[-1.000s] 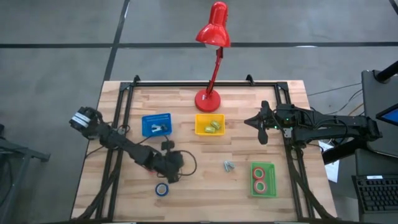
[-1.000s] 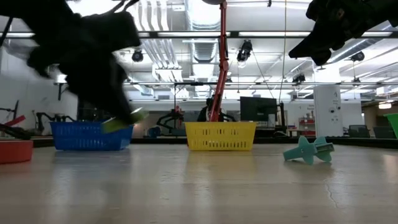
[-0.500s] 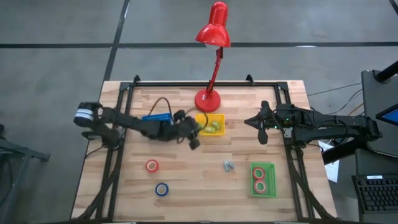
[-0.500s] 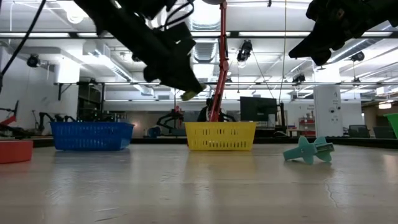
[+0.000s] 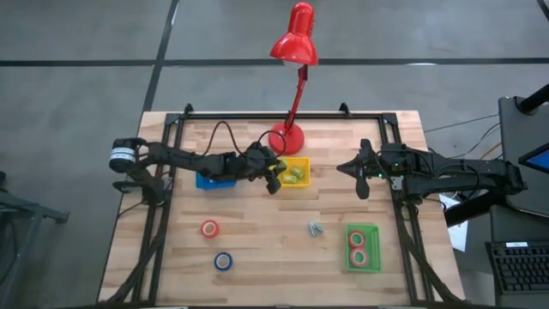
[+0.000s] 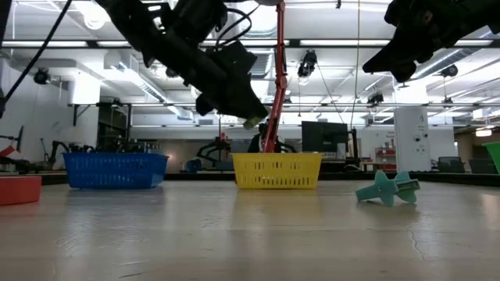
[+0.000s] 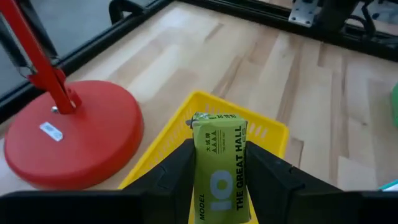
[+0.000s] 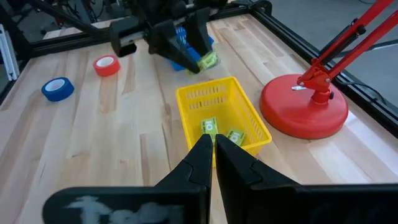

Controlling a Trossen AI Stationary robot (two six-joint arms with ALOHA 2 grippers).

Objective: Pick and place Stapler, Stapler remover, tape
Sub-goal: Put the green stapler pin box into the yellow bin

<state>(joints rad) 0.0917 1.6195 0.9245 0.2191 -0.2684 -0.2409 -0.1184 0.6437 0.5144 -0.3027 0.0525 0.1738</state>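
Holding green box | yellow bin: two boxes | green bin: two red rolls

The left end effector hangs at the yellow bin's nine-o'clock rim, with the red lamp base crowding close at twelve. The tabletop toward six looks open; the tape rolls lie well apart.

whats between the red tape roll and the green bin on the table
In the high view, only the stapler remover lies between the red tape roll and the green bin; otherwise bare wood.
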